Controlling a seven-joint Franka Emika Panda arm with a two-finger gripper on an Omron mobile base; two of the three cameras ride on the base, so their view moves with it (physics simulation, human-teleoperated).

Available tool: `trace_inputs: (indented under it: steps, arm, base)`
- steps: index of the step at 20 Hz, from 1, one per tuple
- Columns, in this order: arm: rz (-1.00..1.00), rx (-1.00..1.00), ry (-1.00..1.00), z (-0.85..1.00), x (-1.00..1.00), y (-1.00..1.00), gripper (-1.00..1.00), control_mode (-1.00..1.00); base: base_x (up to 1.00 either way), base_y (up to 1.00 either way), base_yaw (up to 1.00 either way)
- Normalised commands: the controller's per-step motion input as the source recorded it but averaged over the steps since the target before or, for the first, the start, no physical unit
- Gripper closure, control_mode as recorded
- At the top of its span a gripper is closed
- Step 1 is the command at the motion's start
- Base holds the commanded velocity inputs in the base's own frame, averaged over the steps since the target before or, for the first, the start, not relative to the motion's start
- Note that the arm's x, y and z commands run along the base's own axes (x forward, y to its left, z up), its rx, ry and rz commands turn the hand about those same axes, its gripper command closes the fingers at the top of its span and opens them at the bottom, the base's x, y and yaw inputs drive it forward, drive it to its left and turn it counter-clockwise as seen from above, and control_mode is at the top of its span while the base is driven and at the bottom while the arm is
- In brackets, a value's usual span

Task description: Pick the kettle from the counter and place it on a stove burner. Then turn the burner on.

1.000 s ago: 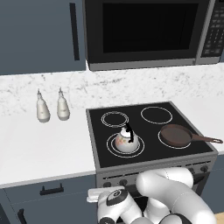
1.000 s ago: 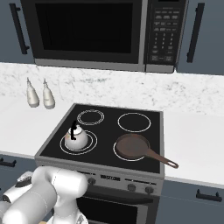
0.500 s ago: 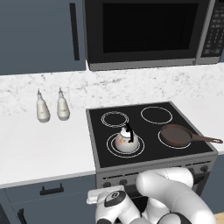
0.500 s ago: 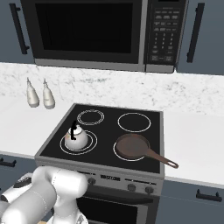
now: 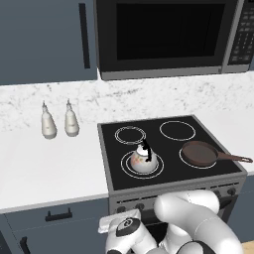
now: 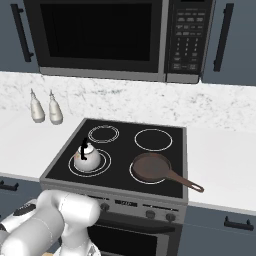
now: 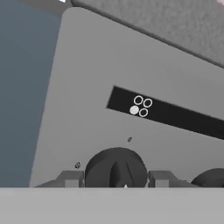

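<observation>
The gripper (image 7: 116,179) is down at the stove's grey front panel, its two grey fingers (image 7: 70,178) standing one to each side of a round dark burner knob (image 7: 116,168). The pads sit just beside the knob's rim; whether they actually press on it cannot be told from the hand view, so the clasp is uncertain. Just beyond the knob, on the same panel, a black strip (image 7: 170,114) carries a small diagram of four circles, one filled white (image 7: 134,110). A second dark knob (image 7: 210,177) shows at the edge next to the first one.

Above the gripper, on the black glass cooktop (image 5: 171,149), the kettle (image 5: 143,159) stands upright inside the large double-ring stove burner (image 5: 126,169), the front burner nearest the counter. Behind it lies a smaller double-ring circle (image 5: 130,134). On the front burner to the other side rests a brown frying pan (image 5: 200,152), handle pointing away from the kettle. Farther off, two slim white bottles (image 5: 48,124) stand side by side on the white marble counter (image 5: 44,168). A microwave (image 6: 110,37) hangs above the stove.
</observation>
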Motion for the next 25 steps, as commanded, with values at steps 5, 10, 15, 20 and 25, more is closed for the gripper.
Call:
trace_inputs:
  steps: [5, 10, 15, 20, 25]
  arm:
    - [0.0, -0.12, 0.0, 0.0, 0.0, -0.03, 1.0, -1.0]
    - [0.0, -0.11, 0.01, 0.0, 0.0, -0.04, 1.0, -1.0]
    - [0.0, -0.12, 0.0, 0.0, 0.0, -0.08, 1.0, -1.0]
    - [0.0, -0.11, 0.0, 0.0, -0.01, -0.03, 1.0, -1.0]
    - [0.0, -0.12, 0.01, -0.01, -0.03, 0.0, 1.0, -1.0]
  base:
    - [0.0, 0.0, 0.0]
    - [0.0, 0.0, 0.0]
    - [0.0, 0.0, 0.0]
    - [0.0, 0.0, 0.0]
    - [0.0, 0.0, 0.0]
